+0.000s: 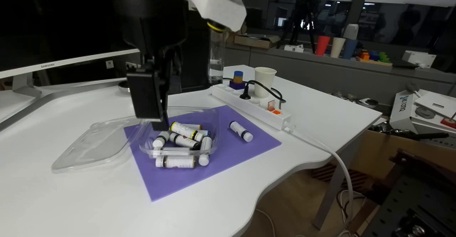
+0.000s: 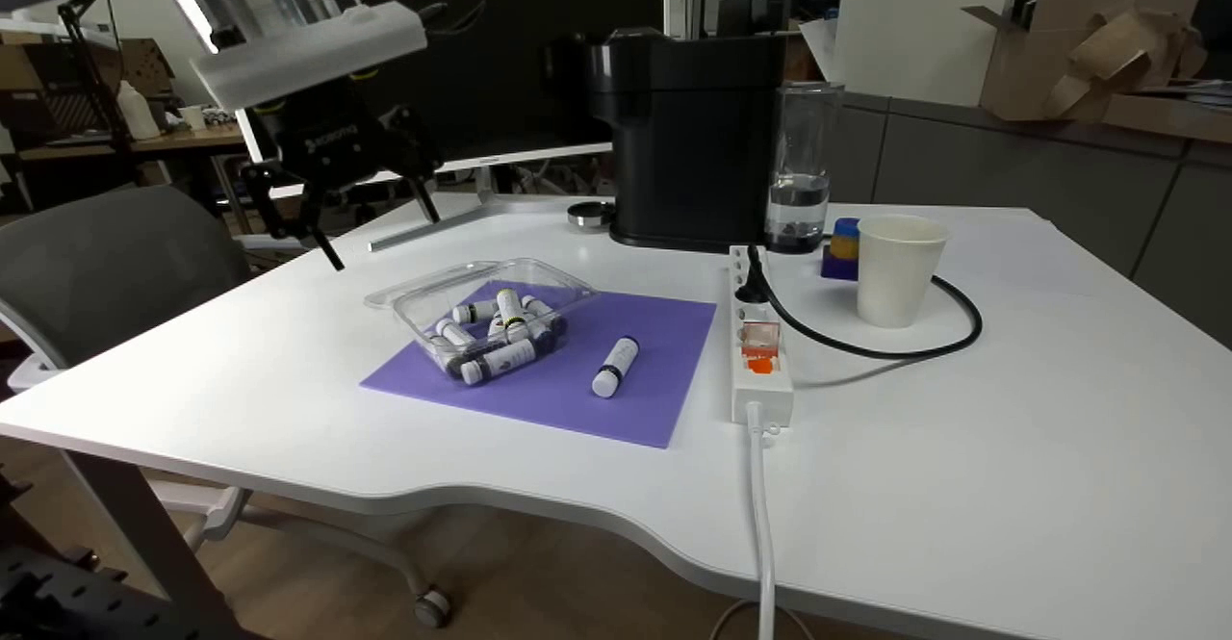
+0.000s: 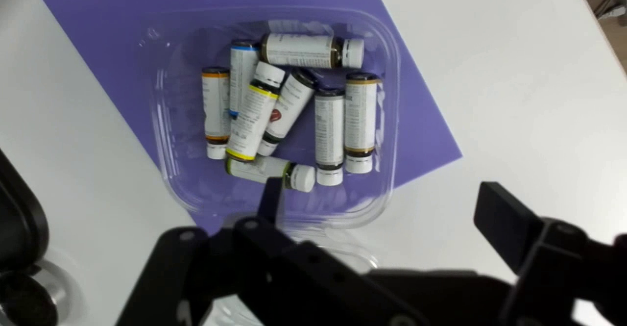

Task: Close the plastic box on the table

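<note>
Plastic box (image 3: 183,135): clear, unclosed, set on the table (image 2: 962,448), which is white with a curved edge. Monitor (image 1: 53,19): dark screen, lettered SAMSUNG. Mat (image 2: 577,409): purple, flat, beneath most of the box. Gripper (image 2: 390,243): lettered ROBOTIQ; fingers (image 3: 504,220) spread wide, grasping nothing, apart from the box. Lid (image 1: 101,144): clear, lying back beside the box. Bottles (image 3: 329,130): eight in the box, white-capped, label print too small to read; one more loose on the mat.
</note>
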### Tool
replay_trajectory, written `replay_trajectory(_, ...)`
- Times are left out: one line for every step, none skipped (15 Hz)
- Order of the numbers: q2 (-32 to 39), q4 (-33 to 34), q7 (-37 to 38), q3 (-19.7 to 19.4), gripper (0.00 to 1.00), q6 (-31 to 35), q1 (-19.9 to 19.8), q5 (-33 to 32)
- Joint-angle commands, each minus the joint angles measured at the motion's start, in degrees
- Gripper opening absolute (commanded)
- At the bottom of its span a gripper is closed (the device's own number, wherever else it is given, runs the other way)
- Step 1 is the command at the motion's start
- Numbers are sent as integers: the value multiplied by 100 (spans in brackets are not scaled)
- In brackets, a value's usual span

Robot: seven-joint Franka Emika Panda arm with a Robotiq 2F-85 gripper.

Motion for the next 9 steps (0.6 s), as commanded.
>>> replay_trajectory(89,6,82,9,100,36,33,-203)
replay_trajectory(145,14,173,9,100,61,50,-350)
replay_trajectory(171,22,199,8,100,74,52,-418)
replay_trajectory(176,26,201,7,100,77,52,-428)
replay_trajectory(153,94,342,-47,100,-140,81,-758)
replay_trajectory(248,117,266,-53,100,-142,89,-946)
replay_trajectory(284,146,374,-76,100,-192,112,-1293)
replay_trajectory(369,179,452,-84,100,-183,135,-1619)
replay_trajectory(458,215,568,-93,100,-134,158,-1969)
